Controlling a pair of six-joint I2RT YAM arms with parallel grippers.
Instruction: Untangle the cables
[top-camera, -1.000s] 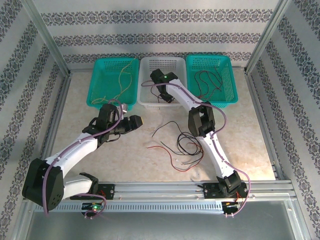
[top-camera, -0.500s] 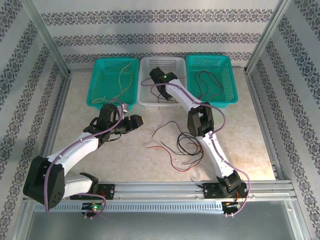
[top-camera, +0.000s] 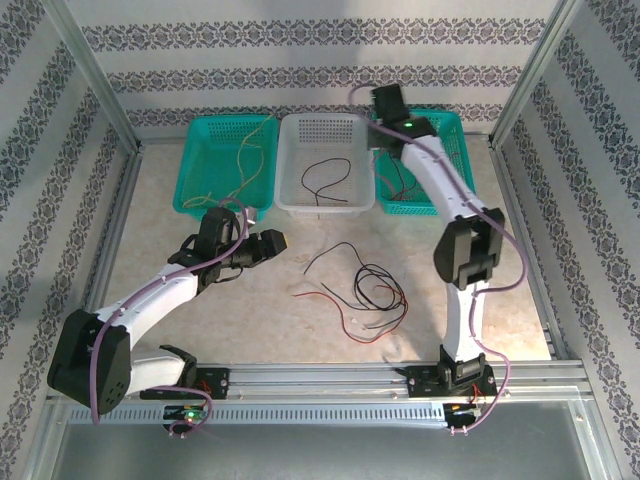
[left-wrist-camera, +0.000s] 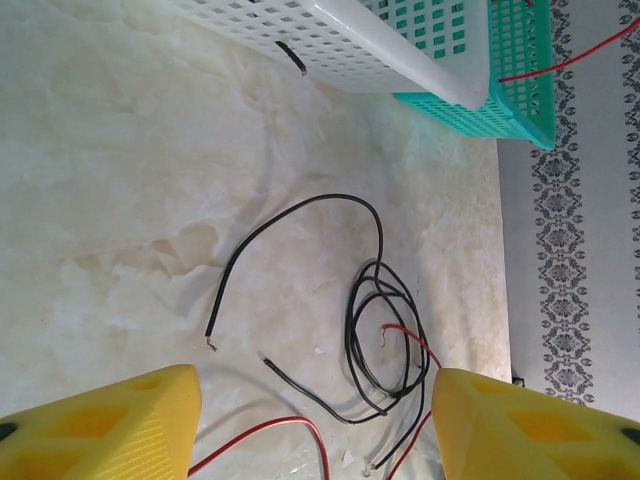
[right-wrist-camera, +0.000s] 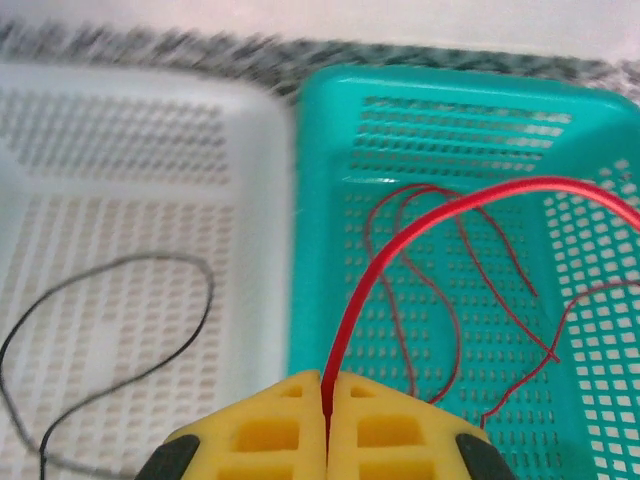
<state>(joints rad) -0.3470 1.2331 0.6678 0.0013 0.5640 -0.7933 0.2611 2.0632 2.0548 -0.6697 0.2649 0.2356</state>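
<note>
Tabletop (top-camera: 270, 330): white basket (top-camera: 322, 206) holds black cable (right-wrist-camera: 210, 293); right jaws clamp red cable (right-wrist-camera: 345, 312); left jaws apart.

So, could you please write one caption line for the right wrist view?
Right pincer shut on a red cable by the teal basket holding red cables.

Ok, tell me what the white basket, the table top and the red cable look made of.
white basket: moulded plastic, smooth, judging by the regular perforated walls.
table top: marble-look surface, cream with pale veining; stone or printed laminate, can't tell.
red cable: probably plastic-insulated wire, smooth and bending freely.
</note>
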